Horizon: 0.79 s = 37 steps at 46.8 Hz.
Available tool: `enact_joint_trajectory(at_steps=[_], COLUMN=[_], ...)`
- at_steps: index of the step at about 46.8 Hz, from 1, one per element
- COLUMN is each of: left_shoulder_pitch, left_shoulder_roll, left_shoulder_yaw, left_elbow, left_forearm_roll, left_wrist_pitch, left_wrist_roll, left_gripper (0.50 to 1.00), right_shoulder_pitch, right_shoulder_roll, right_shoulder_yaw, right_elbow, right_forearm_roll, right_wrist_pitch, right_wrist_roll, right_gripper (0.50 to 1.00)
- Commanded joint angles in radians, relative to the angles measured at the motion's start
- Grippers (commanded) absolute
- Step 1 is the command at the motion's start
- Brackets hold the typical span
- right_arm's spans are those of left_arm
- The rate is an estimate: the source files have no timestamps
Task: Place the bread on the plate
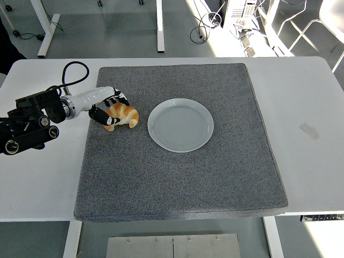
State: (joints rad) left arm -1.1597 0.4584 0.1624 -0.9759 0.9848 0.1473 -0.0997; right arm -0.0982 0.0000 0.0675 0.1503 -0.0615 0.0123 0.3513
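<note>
One view, head cam: left hand [107, 109] closed round bread [123, 115] at its left end, on grey mat [183, 177] over bench [306, 107]. Bread's long axis runs away from hand twd plate [180, 124], just beyond to the right. Right hand not seen.

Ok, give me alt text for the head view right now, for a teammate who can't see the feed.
The robot's left hand grips a croissant-shaped bread on a grey mat, just left of an empty white plate at the mat's centre. The mat lies on a white table; the right arm is out of view.
</note>
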Motion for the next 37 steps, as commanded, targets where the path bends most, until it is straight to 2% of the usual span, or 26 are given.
enact_joint_trajectory(at_steps=[1,14,31,37], left_shoulder_pitch=[0.000,-0.015,-0.115,-0.140], left_shoulder_roll=[0.000,0.006,0.005,-0.018], left_shoulder_yaw=[-0.004,-0.035,-0.046,-0.044], left_elbow=[0.000,0.000,-0.006,-0.006], left_forearm_roll=[-0.008,-0.020,-0.035,-0.034], left_wrist_pitch=[0.000,-0.003,-0.020,-0.025], left_wrist_roll=[0.000,0.006,0.008,0.008], left_gripper=[0.660,0.661,0.667,0.671], right_shoulder_pitch=[0.000,0.000,0.000,0.000], right_shoulder_roll=[0.000,0.000,0.000,0.000], right_shoulder_yaw=[0.000,0.000,0.000,0.000], right_elbow=[0.000,0.000,0.000,0.000], right_forearm_roll=[0.000,0.000,0.000,0.000], right_wrist_pitch=[0.000,0.000,0.000,0.000], right_wrist_roll=[0.000,0.000,0.000,0.000], right_gripper=[1.000,1.000,1.000,1.000])
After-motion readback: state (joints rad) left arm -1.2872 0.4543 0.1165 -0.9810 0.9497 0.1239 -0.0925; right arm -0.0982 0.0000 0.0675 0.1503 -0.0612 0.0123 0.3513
